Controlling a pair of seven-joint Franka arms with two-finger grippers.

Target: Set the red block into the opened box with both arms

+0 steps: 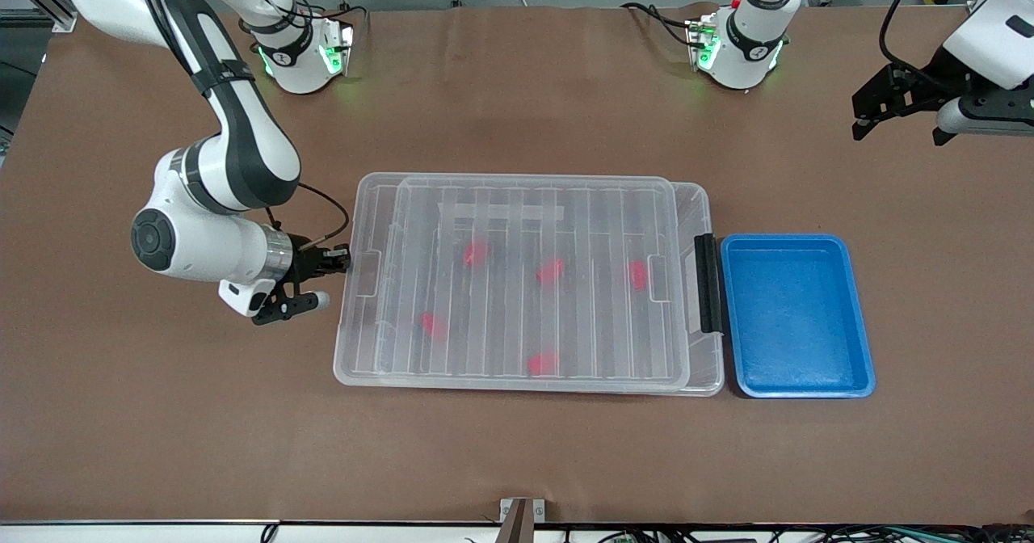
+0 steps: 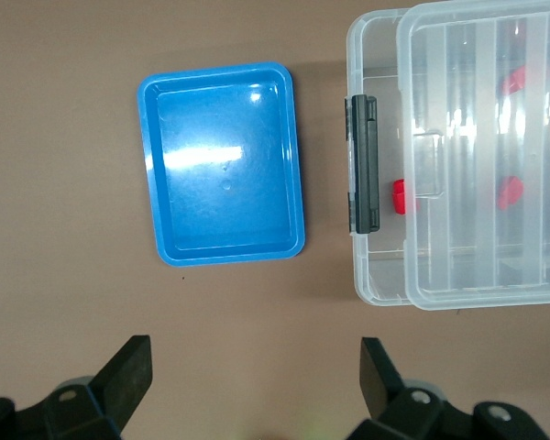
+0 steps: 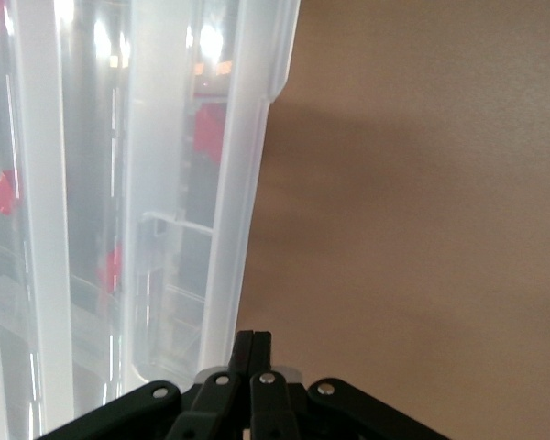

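Observation:
The clear box (image 1: 349, 341) lies mid-table with its ribbed lid (image 1: 533, 204) resting over it and a black clip (image 1: 707, 283) at the end toward the left arm. Several red blocks show through the lid inside the box. My right gripper (image 1: 339, 262) is shut and empty, low at the box's short end toward the right arm; I cannot tell if it touches. In the right wrist view its tips (image 3: 254, 341) sit by the box wall (image 3: 243, 183). My left gripper (image 1: 901, 132) hangs open and empty over bare table at the left arm's end.
An empty blue tray (image 1: 796, 317) sits beside the box's clip end. The left wrist view shows the tray (image 2: 225, 163), the clip (image 2: 364, 165) and a red block (image 2: 400, 195) under the box's uncovered strip. Brown table surrounds everything.

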